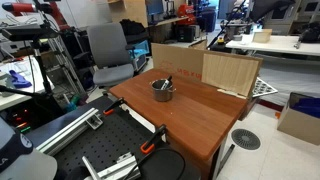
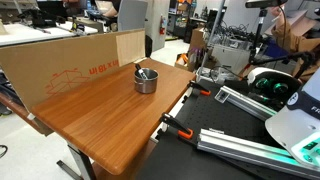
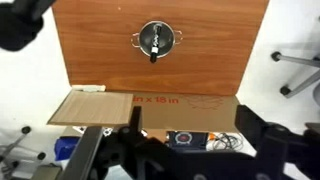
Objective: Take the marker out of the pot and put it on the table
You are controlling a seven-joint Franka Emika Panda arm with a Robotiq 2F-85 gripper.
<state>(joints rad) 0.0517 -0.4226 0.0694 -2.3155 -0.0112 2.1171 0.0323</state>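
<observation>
1. The pot (image 3: 155,40) is sitting on the bare reddish-brown desk (image 3: 100,45), and the marker (image 3: 154,48) is resting inside it, not yet lifted out.
2. In both exterior views the marker (image 1: 167,80) (image 2: 140,70) is leaning tilted against the pot's wall, with its upper end poking above the rim. The pot (image 1: 163,90) (image 2: 146,81) is standing around the middle of the desk, well clear of the upright cardboard (image 1: 230,72).
3. The pincer (image 3: 190,128) is showing only in the wrist view, as dark, blurred shapes along the bottom edge. Its two sides seem to be standing apart with nothing between them, though the blur makes that uncertain.
4. The deciding relation: the pot is lying ahead of the pincer and well apart from it, toward the top of the wrist view and a little left of the pincer's centre line. A cardboard sheet (image 3: 190,103) is standing upright at the desk's far edge.
5. In the wrist view the marker's long axis is running roughly up and down the picture, so it is pointing more or less at the pincer.
6. My judgement: the coming move is calling for a long reach forward with a slight shift left, then a descent over the raised end of the marker, with the jaws closing across its thin width rather than along its length.
</observation>
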